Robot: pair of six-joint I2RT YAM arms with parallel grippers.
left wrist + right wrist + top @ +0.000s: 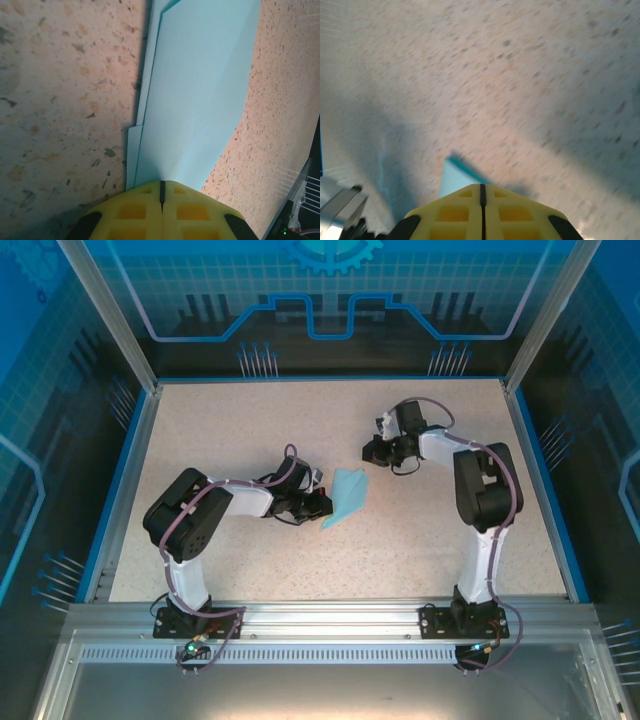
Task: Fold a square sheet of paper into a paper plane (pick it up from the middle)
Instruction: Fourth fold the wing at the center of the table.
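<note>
left gripper (pixel 322 505) closed at left edge of light-blue paper plane (pixel 347 497), pinch unclear, plane flat on speckled table (pixel 250 560), right gripper (pixel 371 451) closed just beside far corner

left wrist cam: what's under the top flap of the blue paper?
A lower paper layer peeks out along the left edge of the blue paper, lying on the speckled table. Anything else beneath is covered; the shut left gripper hides its near tip.
</note>
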